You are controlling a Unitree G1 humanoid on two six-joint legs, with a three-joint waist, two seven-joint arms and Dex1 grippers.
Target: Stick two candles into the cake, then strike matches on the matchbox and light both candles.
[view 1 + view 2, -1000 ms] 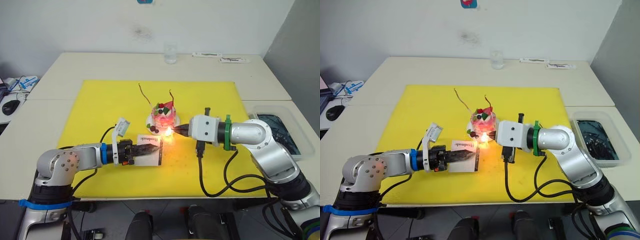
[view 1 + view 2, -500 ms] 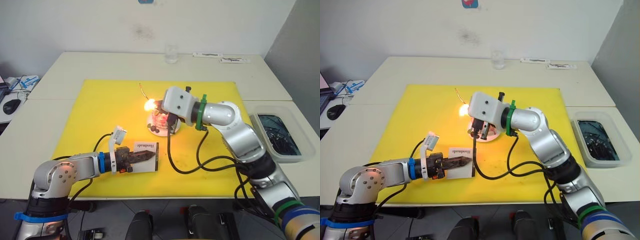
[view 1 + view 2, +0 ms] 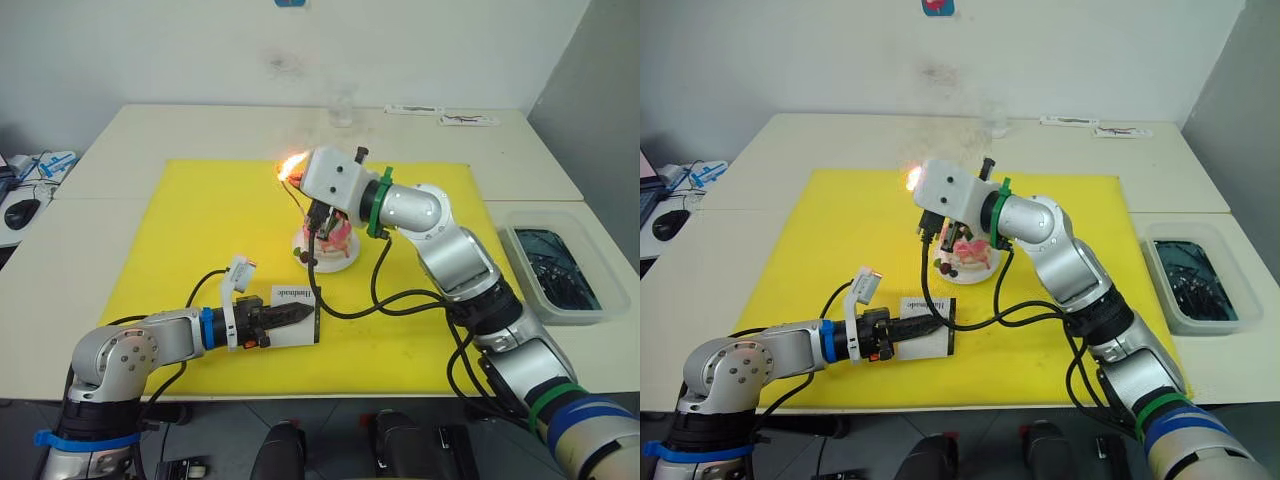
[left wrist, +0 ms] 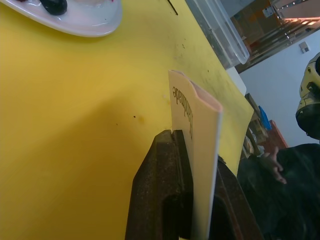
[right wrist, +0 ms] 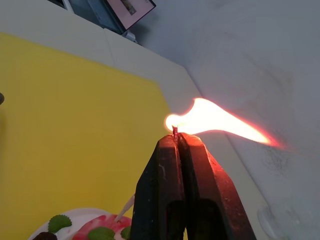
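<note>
Right wrist view: right gripper [image 5: 176, 138] pinches burning match [image 5: 175, 131]; left gripper [image 4: 192, 165] clamps matchbox [image 4: 197, 130].

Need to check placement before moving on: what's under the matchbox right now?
The matchbox is clamped at a tilt in the left end effector, its lower edge over the yellow mat. Whether it touches the mat is hidden.

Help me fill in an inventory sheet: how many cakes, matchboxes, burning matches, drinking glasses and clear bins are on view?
cake: 1
matchbox: 1
burning match: 1
glass: 1
clear bin: 1
Total: 5
</note>
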